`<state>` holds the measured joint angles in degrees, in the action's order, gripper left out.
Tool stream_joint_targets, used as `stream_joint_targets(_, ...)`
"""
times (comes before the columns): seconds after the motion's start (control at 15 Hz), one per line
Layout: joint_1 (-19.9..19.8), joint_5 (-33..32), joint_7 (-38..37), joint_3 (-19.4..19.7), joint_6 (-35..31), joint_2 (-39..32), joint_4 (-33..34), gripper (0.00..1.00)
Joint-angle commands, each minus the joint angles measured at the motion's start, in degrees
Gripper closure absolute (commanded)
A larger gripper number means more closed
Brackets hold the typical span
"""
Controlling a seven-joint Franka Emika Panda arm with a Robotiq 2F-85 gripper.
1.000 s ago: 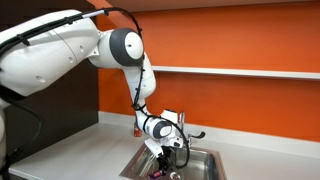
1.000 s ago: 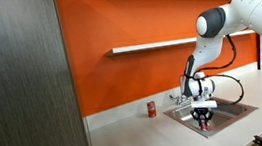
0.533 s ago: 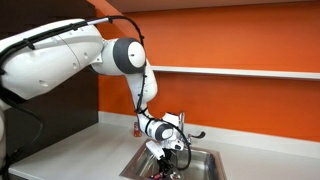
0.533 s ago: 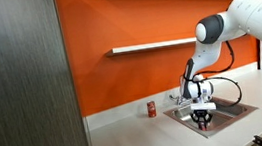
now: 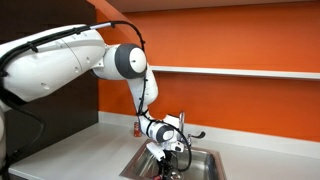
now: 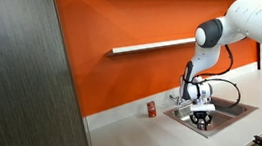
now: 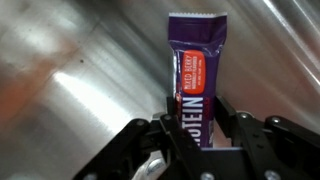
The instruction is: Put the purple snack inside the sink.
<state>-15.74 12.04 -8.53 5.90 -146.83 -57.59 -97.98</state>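
Both exterior views share the sink (image 5: 206, 160) (image 6: 234, 110); wrist view looks close.

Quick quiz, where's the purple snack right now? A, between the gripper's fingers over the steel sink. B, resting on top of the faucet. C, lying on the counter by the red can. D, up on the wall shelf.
A: the wrist view shows the purple snack clamped in the gripper, with the bare steel of the sink behind it.
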Motion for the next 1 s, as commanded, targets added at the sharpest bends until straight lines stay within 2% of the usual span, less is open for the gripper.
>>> stream_joint_targets(0.0,-0.9,0.3,1.4,-0.3,2.1,0.0,1.7,0.22)
stream_joint_targets(0.2,-0.7,0.3,1.5,-0.2,1.1,2.2,-0.1,0.01)
stream_joint_targets(0.67,-0.3,0.1,2.2,0.0,0.9,9.4,-5.0,0.0)
stream_joint_targets(0.93,0.2,-3.6,9.7,-0.2,1.0,14.6,-10.0,0.0)
